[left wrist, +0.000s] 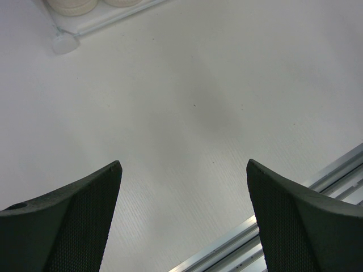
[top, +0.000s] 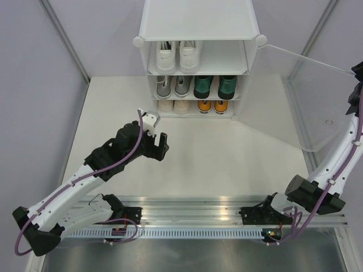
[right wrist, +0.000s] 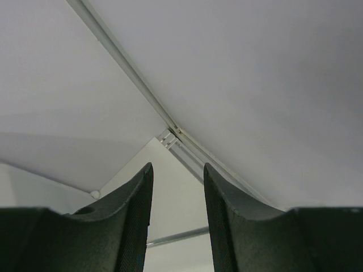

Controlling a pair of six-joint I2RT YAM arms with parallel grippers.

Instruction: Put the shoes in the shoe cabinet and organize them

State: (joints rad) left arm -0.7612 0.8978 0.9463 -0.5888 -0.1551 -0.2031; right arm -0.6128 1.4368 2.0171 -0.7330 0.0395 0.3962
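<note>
The shoe cabinet (top: 198, 20) stands at the far side of the table (top: 227, 164), with its door (top: 295, 96) swung open to the right. White sneakers (top: 177, 56) sit on the top shelf. Grey shoes (top: 173, 86) and green shoes (top: 215, 86) are in the middle. Cream shoes (top: 173, 105) and orange shoes (top: 213, 105) are at the bottom. The left gripper (left wrist: 184, 165) hangs wide open over the table, nearer than the cabinet. The right gripper (right wrist: 177, 167), up at the far right, is partly open with nothing in it.

Right gripper (right wrist: 177, 167): two dark textured fingers (right wrist: 127, 226), a narrow gap between them, nothing held. Behind: grey walls (right wrist: 255, 73), a metal strip (right wrist: 122, 61) (running diagonally), and a pale panel (right wrist: 176, 192).
</note>
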